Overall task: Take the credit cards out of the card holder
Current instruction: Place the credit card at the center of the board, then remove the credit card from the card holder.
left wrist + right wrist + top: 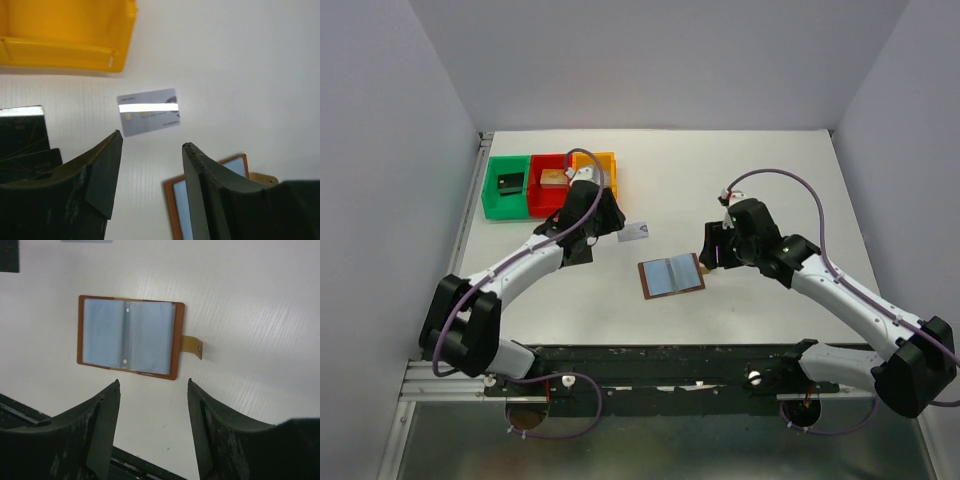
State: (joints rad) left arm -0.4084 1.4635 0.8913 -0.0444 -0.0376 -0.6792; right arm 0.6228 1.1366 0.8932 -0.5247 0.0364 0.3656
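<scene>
Top external view: card holder (671,274) lies open and flat on the table (760,170) between the arms, blue-grey lining up. Grey card (149,112) lies flat on the table just beyond the left tool (152,141), whose fingers are apart and empty. Right tool (153,382) is likewise spread and empty, near the snap tab (192,346). Black card (510,184) is in the green bin (492,205), tan card (554,178) in the red bin (542,205).

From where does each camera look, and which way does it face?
Top external: above and behind the robot, facing down at the table; left arm and right arm show.
Left wrist: on the left arm, facing down past the open left gripper at a grey card.
Right wrist: on the right arm, facing down past the open right gripper at the open holder.
Shared: all three show the holder; top and left wrist, the grey card.
</scene>
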